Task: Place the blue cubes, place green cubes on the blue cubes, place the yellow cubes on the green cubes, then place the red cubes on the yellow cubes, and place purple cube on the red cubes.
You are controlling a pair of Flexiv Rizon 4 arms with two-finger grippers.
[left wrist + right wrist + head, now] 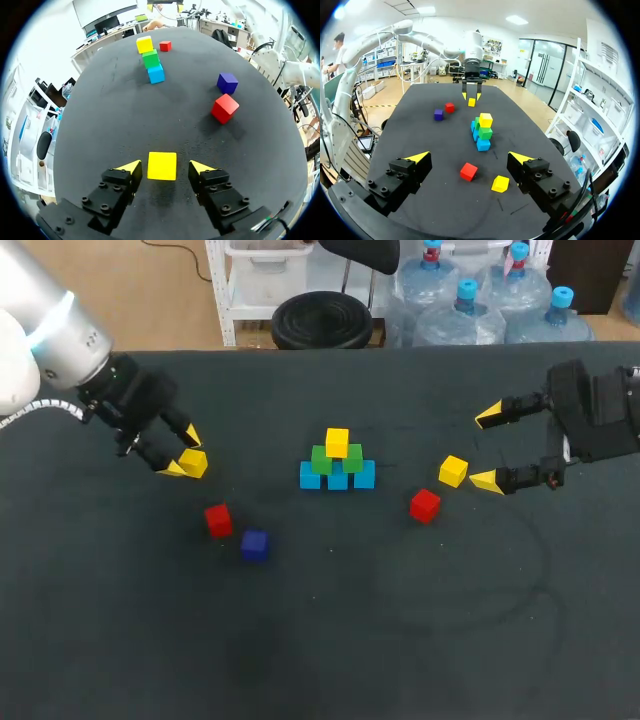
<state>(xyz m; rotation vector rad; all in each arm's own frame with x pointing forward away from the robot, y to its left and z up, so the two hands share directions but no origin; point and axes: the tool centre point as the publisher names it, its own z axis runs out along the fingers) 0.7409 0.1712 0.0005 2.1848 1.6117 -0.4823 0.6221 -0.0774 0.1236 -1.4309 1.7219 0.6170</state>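
A pyramid stands mid-table: blue cubes (337,477) at the base, green cubes (337,458) on them and one yellow cube (337,442) on top. My left gripper (185,452) is down at the table on the left, open, with a second yellow cube (162,166) between its fingers and a small gap on each side. A red cube (218,520) and a purple cube (254,545) lie near it. My right gripper (487,448) hovers open at the right, empty. Just left of it sit a third yellow cube (453,471) and a second red cube (425,505).
The black table (400,620) has its far edge just behind both arms. In the right wrist view the red cube (468,171) and yellow cube (500,184) lie under and ahead of the open fingers, with the pyramid (481,132) farther ahead.
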